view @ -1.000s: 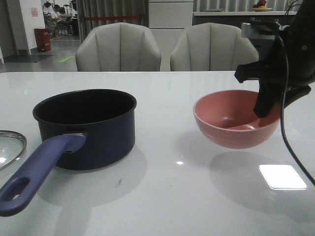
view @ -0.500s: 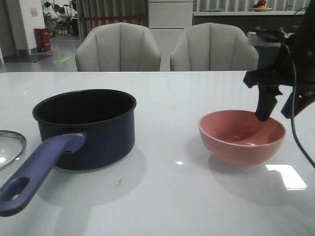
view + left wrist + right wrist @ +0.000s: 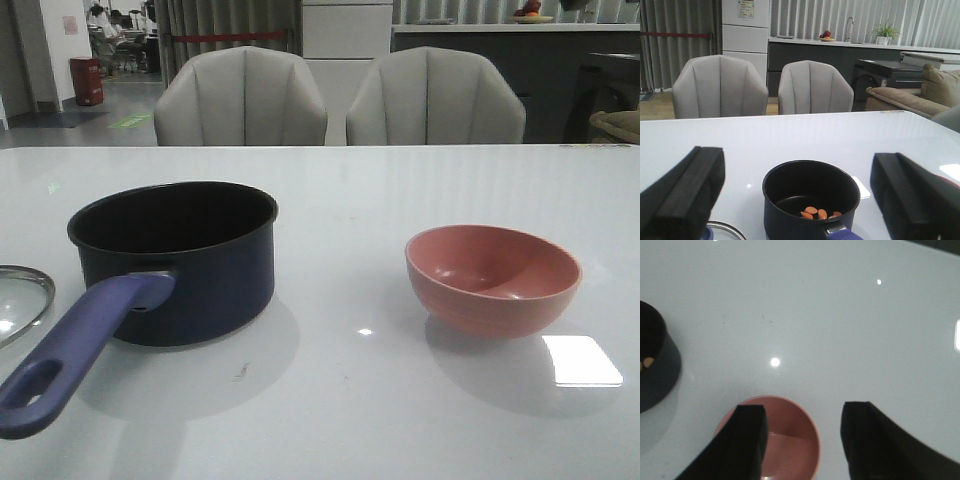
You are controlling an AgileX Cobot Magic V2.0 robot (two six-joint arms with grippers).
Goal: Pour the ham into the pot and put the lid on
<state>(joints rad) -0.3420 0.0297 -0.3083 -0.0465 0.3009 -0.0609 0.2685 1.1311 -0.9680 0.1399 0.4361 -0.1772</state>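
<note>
The dark navy pot stands on the left of the table, its purple-blue handle pointing to the front. In the left wrist view several orange ham slices lie on the bottom of the pot. The glass lid lies flat at the left edge, beside the pot; its rim shows in the left wrist view. My left gripper is open and empty, held back from the pot. My right gripper is open and empty above the pink bowl. Only the tip of my right gripper shows in the front view.
The empty pink bowl stands upright on the right of the white table. Two grey chairs stand behind the far edge. The pot's side shows at the edge of the right wrist view.
My right gripper lowered the pink bowl onto the table, let go of it and moved up almost out of the front view. The pot and lid have not moved.
</note>
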